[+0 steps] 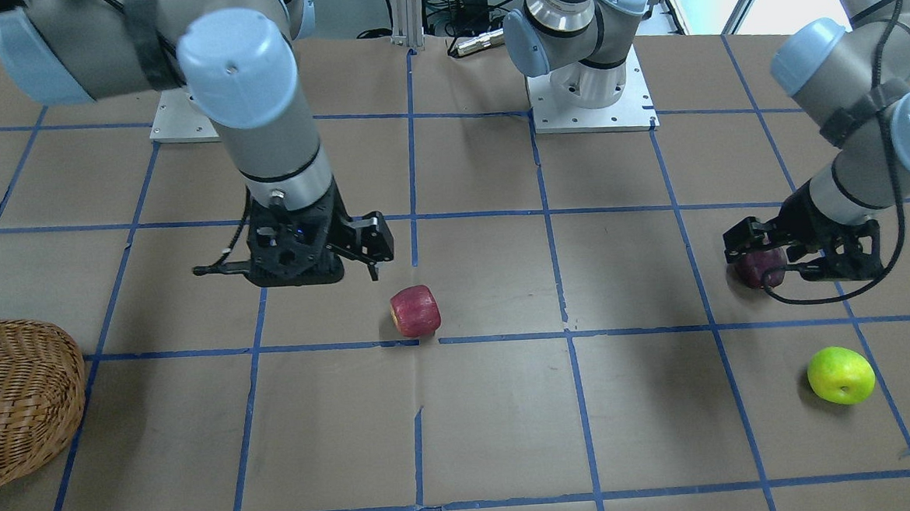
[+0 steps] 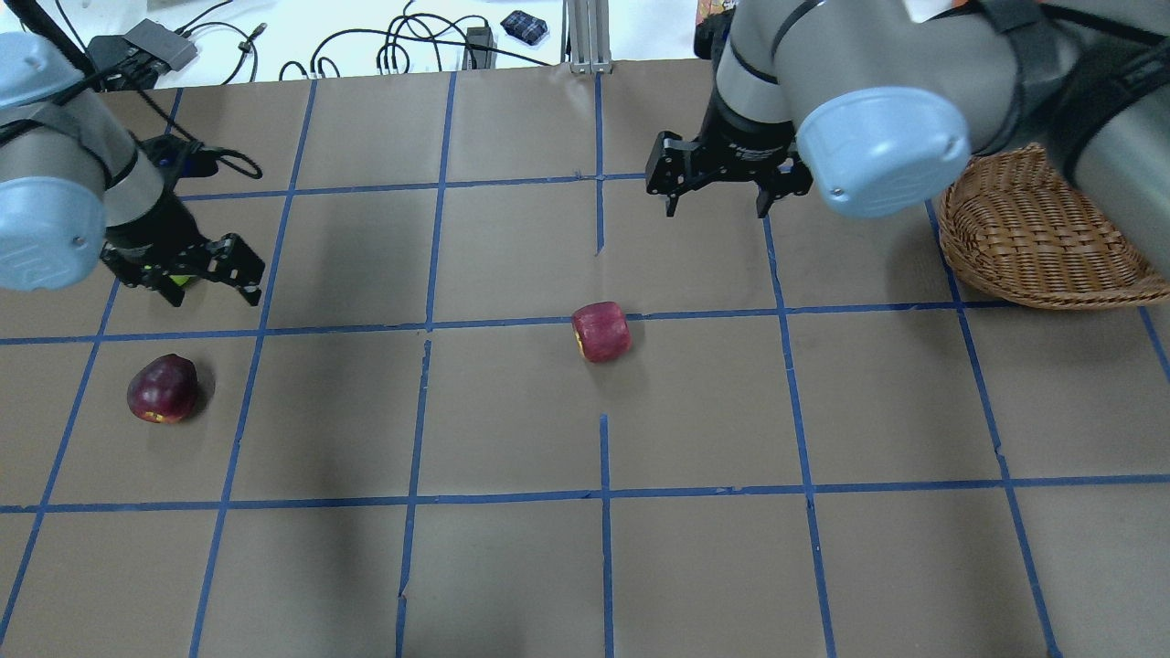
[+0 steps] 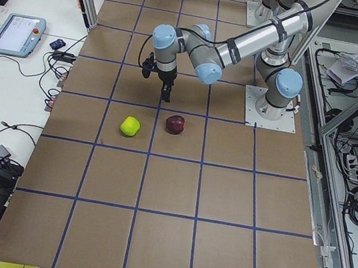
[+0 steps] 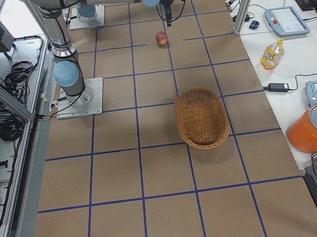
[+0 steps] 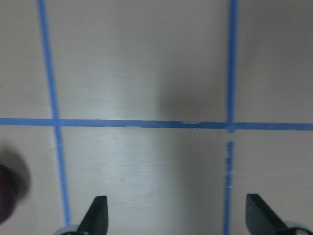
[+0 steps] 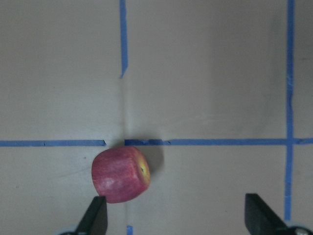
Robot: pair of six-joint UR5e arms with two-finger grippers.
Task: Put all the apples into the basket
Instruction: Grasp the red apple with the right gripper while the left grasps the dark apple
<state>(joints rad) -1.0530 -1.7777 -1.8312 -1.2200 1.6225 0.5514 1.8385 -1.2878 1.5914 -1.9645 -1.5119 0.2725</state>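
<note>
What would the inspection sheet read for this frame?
Surface: brown table with a blue tape grid.
Job's things: red apple, maroon apple and green apple all on the table; basket empty.
Clutter: nothing seen.
Grippers: left gripper open, empty; right gripper open, empty, near the red apple.
Cables: wrist cable looped at the left gripper; bench cables beyond the table.
Surroundings: bottle, orange container, teach pendant on a side bench.
</note>
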